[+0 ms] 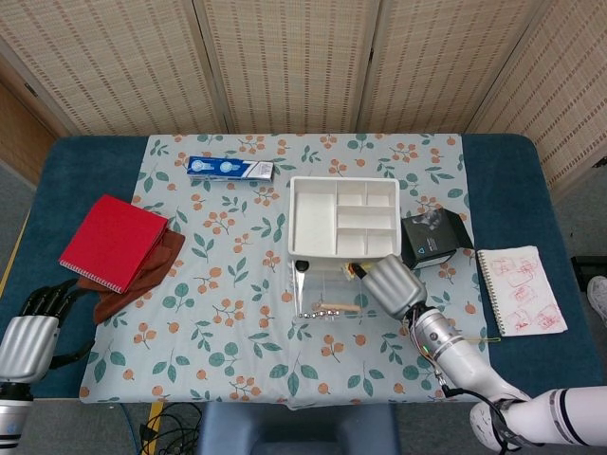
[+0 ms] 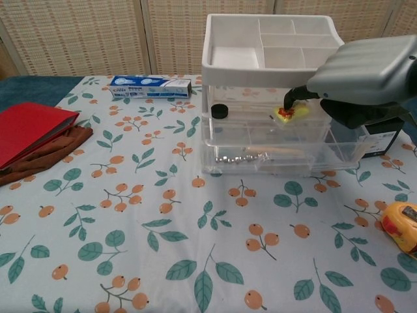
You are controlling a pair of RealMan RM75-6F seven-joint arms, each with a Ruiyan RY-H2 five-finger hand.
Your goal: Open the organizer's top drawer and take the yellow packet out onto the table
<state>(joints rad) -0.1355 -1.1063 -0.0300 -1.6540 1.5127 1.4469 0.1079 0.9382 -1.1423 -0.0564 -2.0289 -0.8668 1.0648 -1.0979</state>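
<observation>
You are working in a staged tabletop test area, not a lived-in room: woven folding screens (image 1: 285, 57) wall off the space behind a blue padded table (image 1: 503, 171) laid with a floral-print cloth (image 1: 237, 284), well beyond your right hand's fingers (image 2: 296, 93).
</observation>
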